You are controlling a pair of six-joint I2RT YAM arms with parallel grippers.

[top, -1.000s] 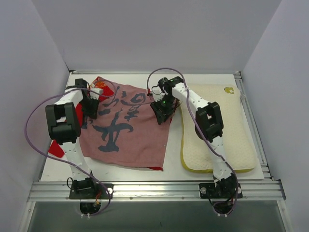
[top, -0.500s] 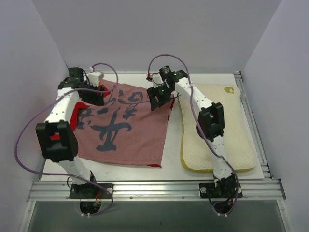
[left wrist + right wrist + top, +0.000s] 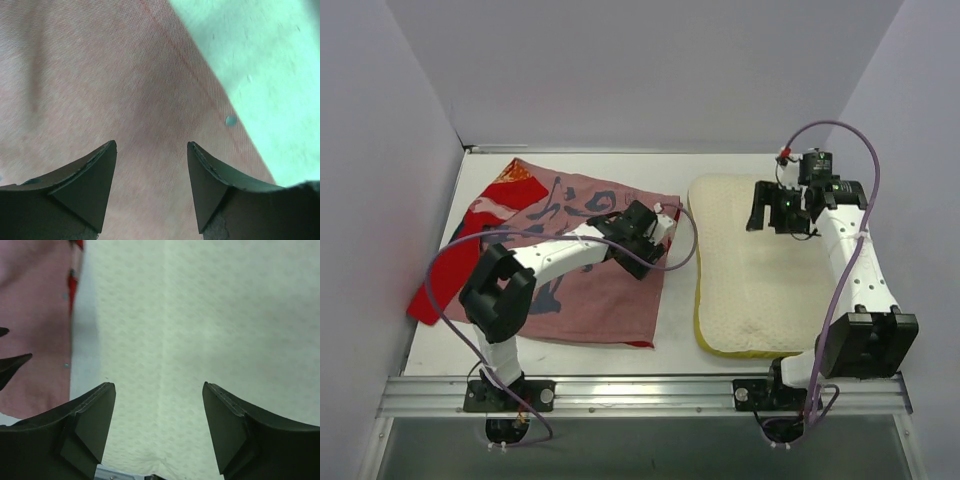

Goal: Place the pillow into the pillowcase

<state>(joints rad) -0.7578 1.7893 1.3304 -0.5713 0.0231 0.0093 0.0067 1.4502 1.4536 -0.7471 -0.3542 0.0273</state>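
Note:
The pillowcase lies flat on the left half of the table, dull pink side up with dark-blue marks and red showing along its left edge. My left gripper hovers over the pillowcase near its right edge. In the left wrist view the left gripper is open, with mostly pink pillowcase fabric and some bare table below it. The cream dimpled pillow lies on the right, a yellow band along its near edge. My right gripper hangs over the pillow's far part. In the right wrist view the right gripper is open and empty above the pillow.
White walls close in the table on the left, back and right. An aluminium rail runs along the near edge by the arm bases. A strip of bare table separates pillowcase and pillow. Purple cables loop from both arms.
Both grippers have opened and let go of the pillowcase. The left arm swung from the back-left corner to its right edge. The right arm moved right, over the pillow.

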